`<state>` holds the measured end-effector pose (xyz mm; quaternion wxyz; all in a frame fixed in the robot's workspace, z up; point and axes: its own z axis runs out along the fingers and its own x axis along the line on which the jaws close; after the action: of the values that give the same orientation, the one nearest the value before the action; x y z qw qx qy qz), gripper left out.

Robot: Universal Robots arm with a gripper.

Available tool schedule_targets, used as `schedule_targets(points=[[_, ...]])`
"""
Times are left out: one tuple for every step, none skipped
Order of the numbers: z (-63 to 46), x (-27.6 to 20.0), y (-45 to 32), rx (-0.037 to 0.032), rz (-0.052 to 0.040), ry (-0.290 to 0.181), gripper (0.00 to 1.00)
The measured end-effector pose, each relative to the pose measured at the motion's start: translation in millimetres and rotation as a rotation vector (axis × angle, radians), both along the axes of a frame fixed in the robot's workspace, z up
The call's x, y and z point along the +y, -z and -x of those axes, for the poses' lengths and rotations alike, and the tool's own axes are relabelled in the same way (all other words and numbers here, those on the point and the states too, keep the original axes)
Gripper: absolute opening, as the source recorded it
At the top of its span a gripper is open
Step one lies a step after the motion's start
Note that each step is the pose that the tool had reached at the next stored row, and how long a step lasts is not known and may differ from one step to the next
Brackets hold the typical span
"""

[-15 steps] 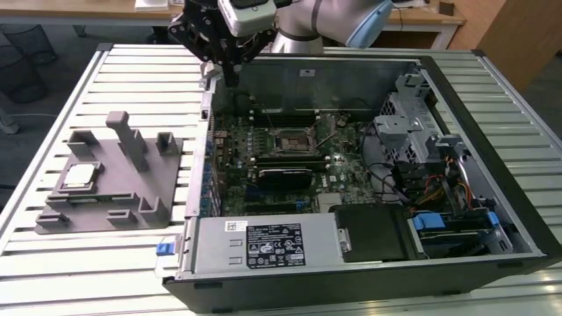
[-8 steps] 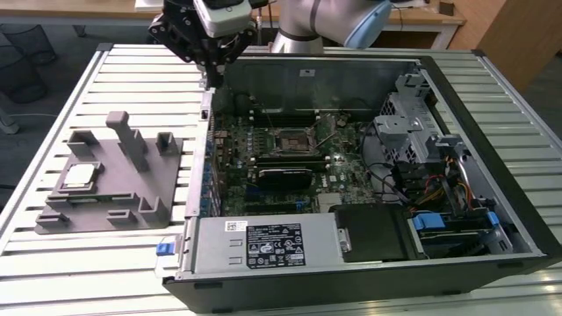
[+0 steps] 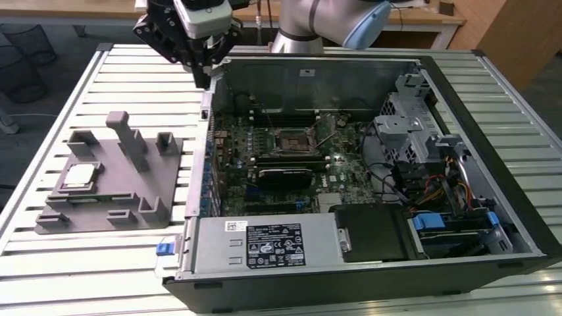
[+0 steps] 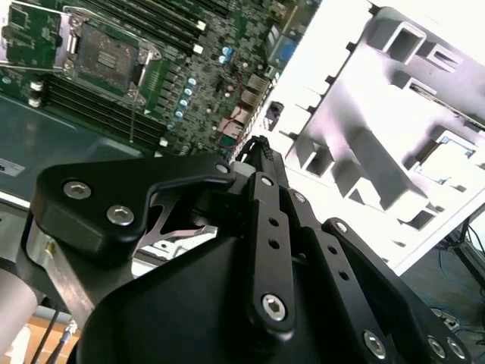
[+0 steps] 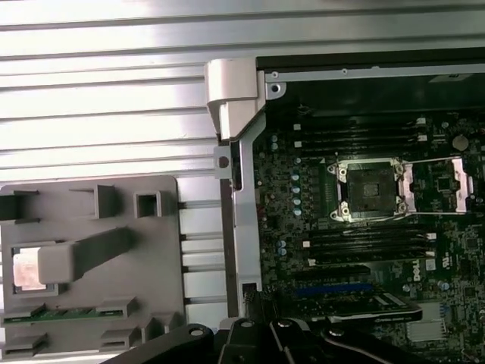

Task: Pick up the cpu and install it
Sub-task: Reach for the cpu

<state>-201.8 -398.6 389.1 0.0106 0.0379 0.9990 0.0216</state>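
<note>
The cpu (image 3: 79, 176) lies flat in a recess of the grey tray (image 3: 97, 205) at the exterior view's left. In the first wrist view, a tray post partly covers the cpu (image 5: 25, 267). My gripper (image 3: 204, 80) hangs above the open computer case's far left corner, well away from the cpu, with its fingers together and nothing between them. In both wrist views the gripper (image 4: 256, 145) (image 5: 254, 297) sits over the case's edge between the tray (image 5: 151, 258) and the motherboard. The socket (image 3: 293, 139) (image 5: 371, 189) (image 4: 106, 49) stands empty with its metal cover swung open.
The open case (image 3: 491, 118) lies on a slatted metal table (image 3: 52, 263). It holds a power supply (image 3: 263, 243), a drive cage (image 3: 408, 125) and cables (image 3: 430, 191). A green memory stick (image 5: 61, 312) rests in the tray. The tray's upright posts (image 3: 131, 141) rise beside the cpu.
</note>
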Motion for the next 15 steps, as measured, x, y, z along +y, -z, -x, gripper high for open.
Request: schedule_targets(points=[[2.5, 0.0, 0.1, 0.0003, 0.0001, 0.0, 0.11], [5.3, 0.1, 0.3, 0.0003, 0.0001, 0.0, 0.11], [8.0, 0.1, 0.4, 0.0004, 0.0, 0.0, 0.11], [10.9, 0.1, 0.6, 0.0005, 0.0, 0.0, 0.11], [14.0, 0.1, 0.8, 0.0006, 0.0, 0.0, 0.11], [17.0, 0.1, 0.9, 0.0007, 0.0, 0.0, 0.11], [20.2, 0.2, 1.1, 0.0008, 0.0, 0.0, 0.11], [23.8, 0.3, 1.2, 0.0009, 0.0001, 0.0, 0.11], [27.0, 0.3, 1.4, 0.001, 0.0, 0.0, 0.11], [30.2, 0.3, 1.6, 0.0011, 0.0, 0.0, 0.11], [33.4, 0.3, 1.8, 0.0011, 0.0, 0.0, 0.11], [36.8, 0.3, 1.9, 0.0013, 0.0, 0.0, 0.11], [40.6, 0.3, 2.1, 0.0013, 0.0, 0.0, 0.11], [44.9, 0.4, 2.2, 0.0014, 0.0, 0.0, 0.11], [49.4, 0.3, 2.4, 0.0014, 0.0, 0.0, 0.11]])
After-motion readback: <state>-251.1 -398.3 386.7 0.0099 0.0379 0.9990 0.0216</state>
